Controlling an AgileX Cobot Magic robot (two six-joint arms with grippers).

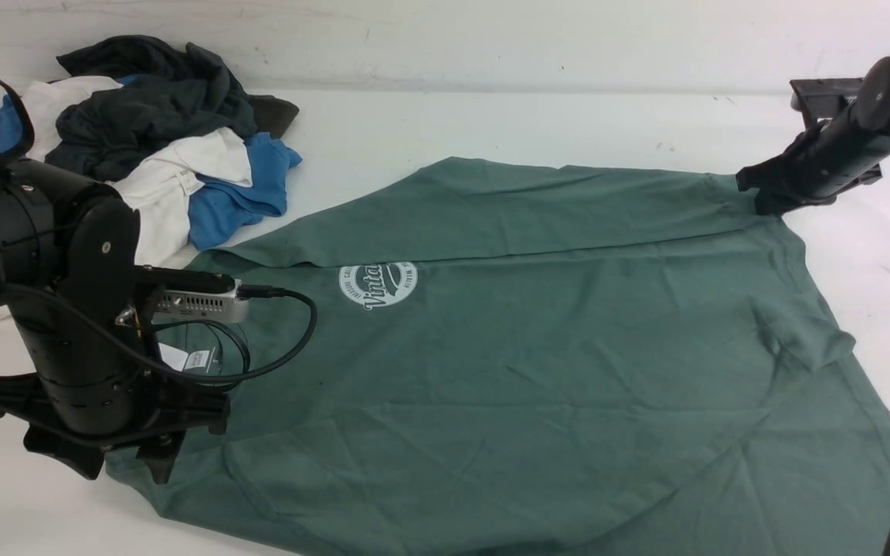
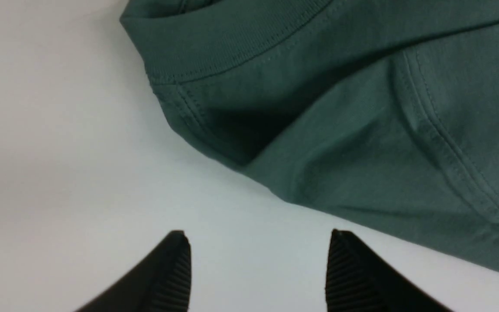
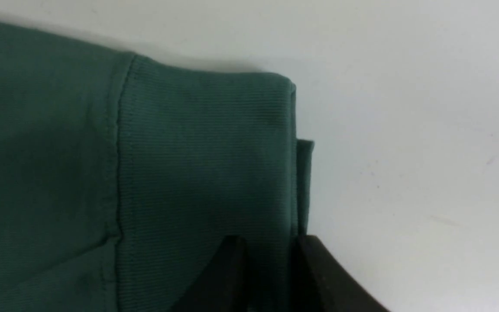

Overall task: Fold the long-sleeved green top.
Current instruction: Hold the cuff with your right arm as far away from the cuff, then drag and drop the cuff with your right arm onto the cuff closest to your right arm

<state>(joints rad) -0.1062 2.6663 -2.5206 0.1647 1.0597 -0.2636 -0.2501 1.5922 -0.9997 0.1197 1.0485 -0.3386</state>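
Left fingers spread over table; right fingers closing around edge of green long-sleeved top.

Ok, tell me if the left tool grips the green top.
No: the left tool stands open above the table, jaws empty; the green top lies apart.

**Setting:** robot laboratory, test bench.

**Evidence:**
- Plain white table, lightly scuffed, set against a blank white wall.
- Two black robot arms over the surface: left arm at the near side, right arm at the far right.
- Small silver camera box fixed at the left arm's wrist, with a black cable looping from it.

**On the table:**
- One green top, spread out.
- One heap of clothes in dark grey, white and blue, at the far left.
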